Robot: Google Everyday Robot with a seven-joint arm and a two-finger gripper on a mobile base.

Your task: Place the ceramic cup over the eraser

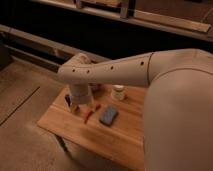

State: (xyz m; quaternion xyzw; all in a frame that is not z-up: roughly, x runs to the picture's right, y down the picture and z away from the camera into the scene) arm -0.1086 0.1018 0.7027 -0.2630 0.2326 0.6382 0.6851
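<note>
The ceramic cup (118,92) stands upright near the back edge of the wooden table (120,137), small and white, with nothing touching it. My gripper (71,103) hangs below the cream wrist over the table's left part, well left of the cup, and looks open with nothing in it. The eraser is hidden; a dark shape at the wrist cannot be told apart from a finger.
A flat blue-grey pad (108,115) lies mid-table with a thin red-orange stick (88,115) to its left. A dark bowl (95,88) shows partly behind the wrist. My big cream arm (175,95) covers the table's right side. Dark shelving runs behind.
</note>
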